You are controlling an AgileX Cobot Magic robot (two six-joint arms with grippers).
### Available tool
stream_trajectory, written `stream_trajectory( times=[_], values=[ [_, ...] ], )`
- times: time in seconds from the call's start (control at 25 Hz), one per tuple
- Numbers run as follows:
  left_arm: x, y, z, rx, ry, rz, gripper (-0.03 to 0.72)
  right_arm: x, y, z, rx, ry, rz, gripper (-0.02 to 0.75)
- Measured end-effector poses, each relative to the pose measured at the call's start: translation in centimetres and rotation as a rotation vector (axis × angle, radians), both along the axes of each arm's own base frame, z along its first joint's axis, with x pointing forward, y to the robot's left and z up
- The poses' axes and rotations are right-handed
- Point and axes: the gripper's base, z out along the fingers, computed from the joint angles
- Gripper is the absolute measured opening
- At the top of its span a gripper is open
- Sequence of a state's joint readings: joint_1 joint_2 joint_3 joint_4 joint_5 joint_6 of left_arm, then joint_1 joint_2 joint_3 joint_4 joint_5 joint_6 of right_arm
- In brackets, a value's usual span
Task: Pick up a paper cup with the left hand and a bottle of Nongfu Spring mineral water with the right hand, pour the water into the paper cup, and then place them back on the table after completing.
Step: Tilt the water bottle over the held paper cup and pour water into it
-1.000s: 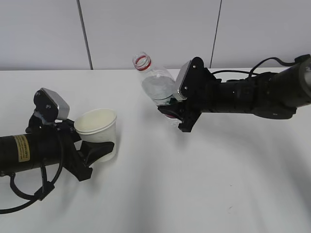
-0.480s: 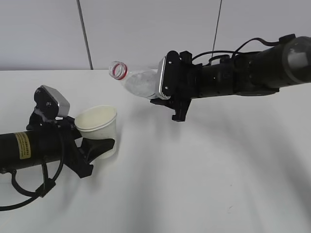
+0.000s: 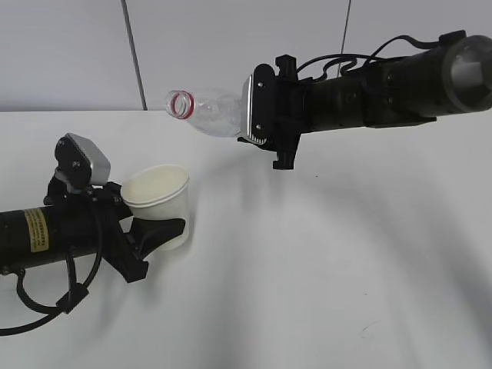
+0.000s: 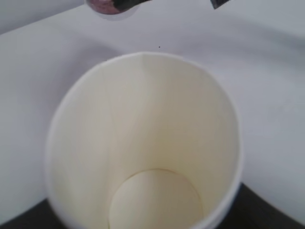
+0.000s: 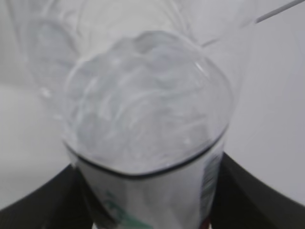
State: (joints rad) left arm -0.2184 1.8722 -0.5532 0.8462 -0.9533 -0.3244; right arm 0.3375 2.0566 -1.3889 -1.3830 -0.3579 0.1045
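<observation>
Exterior view: the left gripper [image 3: 157, 231] lies low on the white bench [image 3: 323, 269], its jaws clamped around the paper cup [image 3: 159, 201], which stands upright with its mouth open; the right gripper [image 3: 265, 115] is raised above the bench and clamped on the bottle [image 3: 211, 114], which lies almost level, its uncapped, red-ringed neck pointing left, up and slightly to the right of the cup; whether water is leaving the neck cannot be told.

Left wrist view: the paper cup [image 4: 143, 148] fills the frame, its cream inside looking dry; the bottle's neck [image 4: 112, 5] shows at the top edge.

Right wrist view: the bottle [image 5: 147, 124] sits between the dark jaws; water [image 5: 143, 109] shows inside above its label.
</observation>
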Motion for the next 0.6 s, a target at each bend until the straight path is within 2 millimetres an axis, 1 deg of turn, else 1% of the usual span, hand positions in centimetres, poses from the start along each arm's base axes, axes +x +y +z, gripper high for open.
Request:
stream_trajectory(
  times=[0.12, 0.6],
  values=[
    [-0.03, -0.14, 0.25, -0.025, -0.016, -0.012, 0.393, 0.09, 0.02, 0.16, -0.042, -0.027, 0.026, 0.451],
    [-0.12, -0.23, 0.31, -0.029, -0.022, -0.027, 0.393, 0.14, 0.03, 0.26, -0.133, -0.101, 0.088, 0.45]
  ],
)
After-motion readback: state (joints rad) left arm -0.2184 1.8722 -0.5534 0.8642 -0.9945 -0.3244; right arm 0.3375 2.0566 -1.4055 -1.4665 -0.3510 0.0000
